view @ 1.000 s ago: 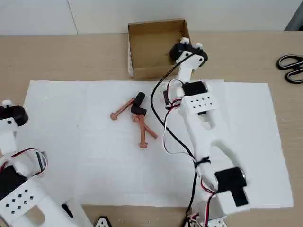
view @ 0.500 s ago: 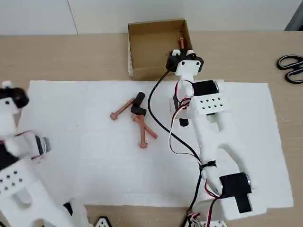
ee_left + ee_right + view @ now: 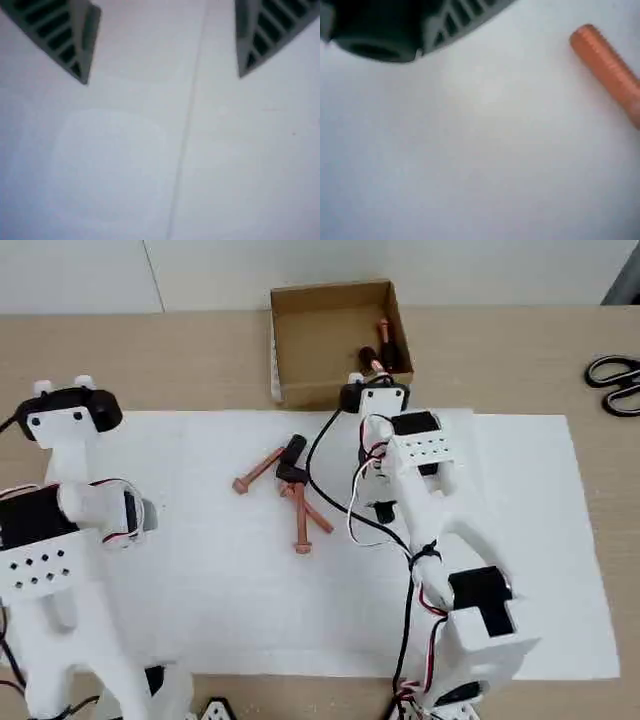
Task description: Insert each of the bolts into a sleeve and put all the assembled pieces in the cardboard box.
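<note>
Drawn back from the cardboard box (image 3: 320, 335), where two sleeved bolts lie, the right gripper (image 3: 374, 386) cannot be read as parted or closed, while the left gripper (image 3: 162, 77), swung over the white sheet (image 3: 200, 570), hangs wide open.

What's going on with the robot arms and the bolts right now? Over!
Left gripper open over paper. Right gripper at the box front. Two bolt-in-sleeve pieces inside; three bolts, two sleeves loose. Scissors far aside, nothing blocking.

No text, label, number or sign can be read, neither on the brown cardboard box (image 3: 320, 345) nor on the white paper sheet (image 3: 230, 610).
</note>
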Robot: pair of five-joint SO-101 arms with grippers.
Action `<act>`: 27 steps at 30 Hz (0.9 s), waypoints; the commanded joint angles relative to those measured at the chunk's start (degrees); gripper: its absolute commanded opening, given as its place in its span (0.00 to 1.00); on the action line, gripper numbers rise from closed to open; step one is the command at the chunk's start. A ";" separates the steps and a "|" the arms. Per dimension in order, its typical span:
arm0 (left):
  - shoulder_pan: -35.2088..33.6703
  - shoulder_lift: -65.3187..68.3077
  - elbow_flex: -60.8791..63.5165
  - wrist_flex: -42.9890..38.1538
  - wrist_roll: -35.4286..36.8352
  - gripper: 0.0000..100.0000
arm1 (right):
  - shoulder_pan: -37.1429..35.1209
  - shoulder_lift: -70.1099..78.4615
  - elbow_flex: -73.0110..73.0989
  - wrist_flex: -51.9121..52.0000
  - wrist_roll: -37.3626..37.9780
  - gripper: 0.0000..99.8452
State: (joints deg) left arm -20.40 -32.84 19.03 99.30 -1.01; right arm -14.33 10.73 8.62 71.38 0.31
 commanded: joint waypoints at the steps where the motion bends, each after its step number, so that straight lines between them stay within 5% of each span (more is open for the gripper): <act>1: 0.35 0.00 -2.59 0.88 0.26 0.18 | 1.19 -0.04 -3.34 -0.40 1.14 0.04; 5: 0.35 0.00 -2.59 0.97 0.26 0.18 | 3.38 -0.04 -3.34 -0.40 1.32 0.11; 27: 0.53 0.00 -2.59 0.97 0.35 0.18 | 4.26 1.71 -3.25 2.33 2.81 0.12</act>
State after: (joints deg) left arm -20.40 -32.84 19.03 99.30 -1.01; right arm -10.29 11.87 8.09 73.76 2.59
